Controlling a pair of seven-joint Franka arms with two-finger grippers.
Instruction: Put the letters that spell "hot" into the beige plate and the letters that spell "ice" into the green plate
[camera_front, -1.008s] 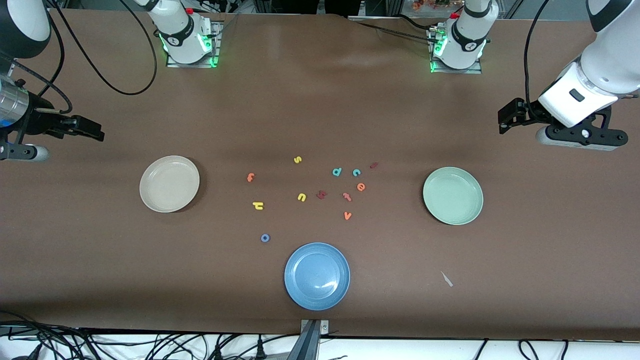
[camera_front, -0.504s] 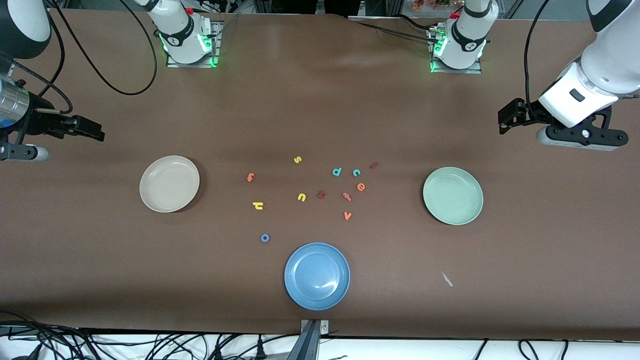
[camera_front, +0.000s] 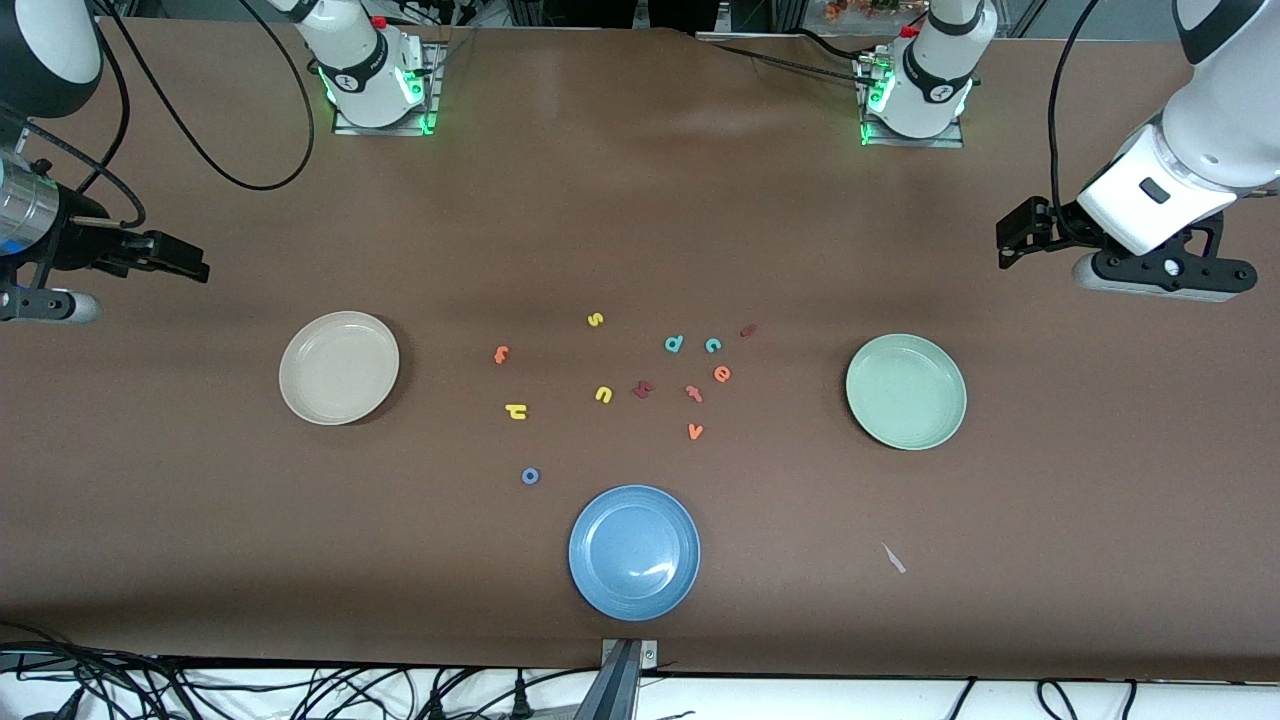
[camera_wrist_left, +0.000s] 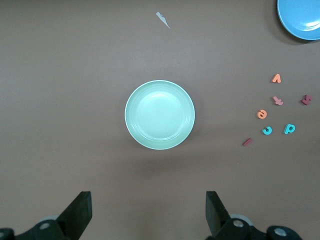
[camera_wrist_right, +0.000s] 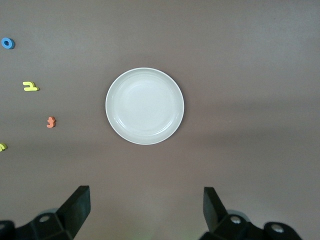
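Two round plates on the brown table (camera_front: 640, 180), each near one end. Round cream-beige plate (camera_front: 339, 367) toward the right arm's end, bare inside. Round pale mint-green plate (camera_front: 906, 391) toward the left arm's end, bare too. Round blue plate (camera_front: 634, 552) by the table edge nearest the front camera.

Tiny foam letters scattered mid-table between the plates, none touching. Yellow "h" (camera_front: 516, 410), blue ring "o" (camera_front: 531, 476) and orange hooked "t" (camera_front: 501, 353) closer to the beige plate. Dark maroon bar "i" (camera_front: 747, 330), teal "c" (camera_front: 712, 345) and orange "e" (camera_front: 722, 374) closer to the green plate. Mixed in among them: yellow "s" (camera_front: 595, 319), yellow "u" (camera_front: 603, 394), teal "d" (camera_front: 674, 344), orange "v" (camera_front: 695, 431), and two redder hooked letters (camera_front: 643, 389).

Small pale scrap (camera_front: 893, 558) lying alone near the camera-side edge.

Left gripper (camera_wrist_left: 149, 212) up over the table by the green plate, fingers spread wide, holding nothing. Right gripper (camera_wrist_right: 145, 210) up by the beige plate, fingers spread wide too, also holding nothing.

Nothing different from a moment before: same spots for letters, plates and arms.
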